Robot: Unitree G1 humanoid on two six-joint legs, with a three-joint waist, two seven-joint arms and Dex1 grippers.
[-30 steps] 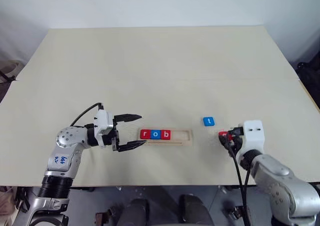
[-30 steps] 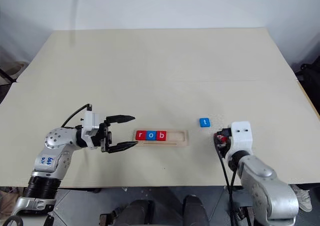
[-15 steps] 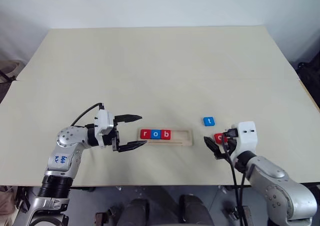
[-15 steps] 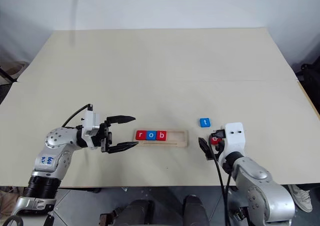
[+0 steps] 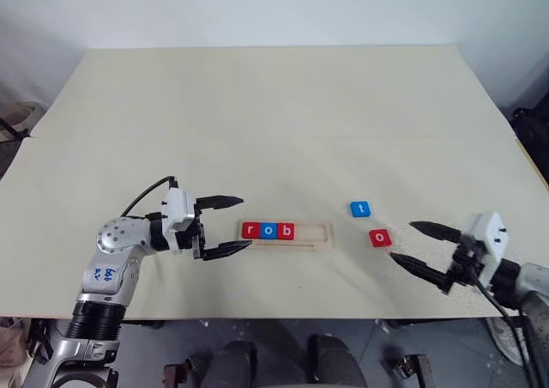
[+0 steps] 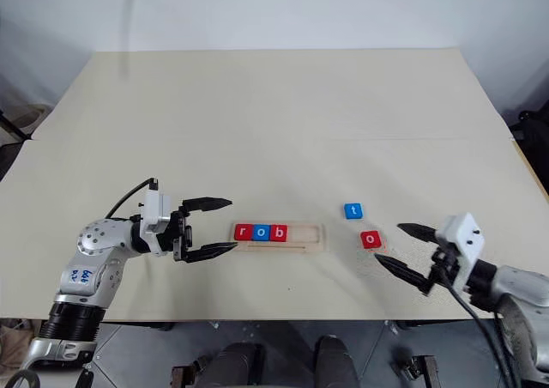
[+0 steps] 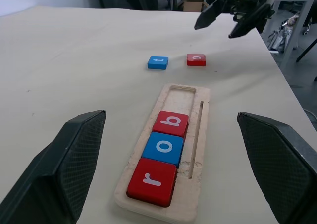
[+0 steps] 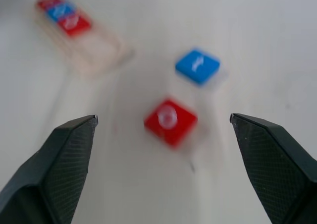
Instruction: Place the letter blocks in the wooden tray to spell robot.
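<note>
Right gripper [image 5: 418, 245] released red o block [image 5: 381, 238] — fingers now spread, arm swung away rightward.

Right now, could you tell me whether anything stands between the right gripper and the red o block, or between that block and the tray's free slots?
Nothing visible does. The right gripper is open with bare table between it and the red o block. The blue t block sits off to the side, and the wooden tray has its right end free.

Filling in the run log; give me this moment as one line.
tray: r, o, b seated | red o block, blue t block: on table | left gripper: open, empty | right gripper: open, empty
</note>
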